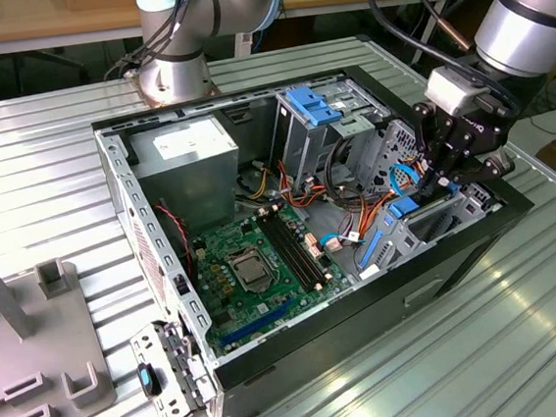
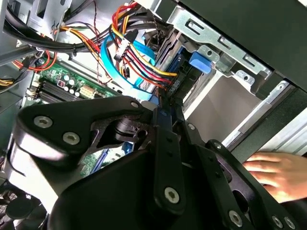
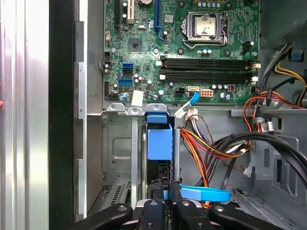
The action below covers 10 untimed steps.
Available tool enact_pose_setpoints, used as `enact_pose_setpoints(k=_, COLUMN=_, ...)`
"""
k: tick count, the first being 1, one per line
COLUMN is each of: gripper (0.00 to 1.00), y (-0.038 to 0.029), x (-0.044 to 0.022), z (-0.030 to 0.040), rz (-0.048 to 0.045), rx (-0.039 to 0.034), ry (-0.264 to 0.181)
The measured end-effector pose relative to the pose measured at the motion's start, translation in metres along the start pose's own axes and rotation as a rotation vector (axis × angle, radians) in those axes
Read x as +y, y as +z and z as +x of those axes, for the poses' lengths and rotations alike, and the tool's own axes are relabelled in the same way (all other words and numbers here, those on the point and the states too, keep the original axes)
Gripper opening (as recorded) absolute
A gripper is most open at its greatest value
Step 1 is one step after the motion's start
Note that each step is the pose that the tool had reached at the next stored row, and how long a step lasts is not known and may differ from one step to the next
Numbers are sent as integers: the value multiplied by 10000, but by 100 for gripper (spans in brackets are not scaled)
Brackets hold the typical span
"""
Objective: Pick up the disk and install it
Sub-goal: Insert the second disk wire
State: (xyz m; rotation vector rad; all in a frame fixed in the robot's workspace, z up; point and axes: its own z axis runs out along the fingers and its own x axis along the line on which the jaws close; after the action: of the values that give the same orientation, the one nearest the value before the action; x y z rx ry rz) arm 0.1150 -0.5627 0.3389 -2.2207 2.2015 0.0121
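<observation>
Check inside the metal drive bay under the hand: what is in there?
In the first wrist view the disk, in its blue carrier, stands on edge in the drive bay, with the hand closed on its end. Its lower part is hidden behind the hand.

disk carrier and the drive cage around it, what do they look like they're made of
The disk carrier looks like bright blue moulded plastic, matte and evenly coloured. The drive cage looks like bare sheet metal, dull grey with stamped holes and folded edges. The hand appears closed on the carrier's edge.
</observation>
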Motion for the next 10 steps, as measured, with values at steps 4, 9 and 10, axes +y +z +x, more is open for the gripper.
enact_pose_setpoints(k=4, gripper=24, y=-10, x=0, z=0, rz=0, rx=-7, ry=0)
enact_pose_setpoints(k=9, gripper=24, y=-158, x=-1, z=-2, rz=1, rx=-3, ry=1)
enact_pose_setpoints(k=10, gripper=24, y=-187, x=-1, z=-3, rz=1, rx=-3, ry=1)
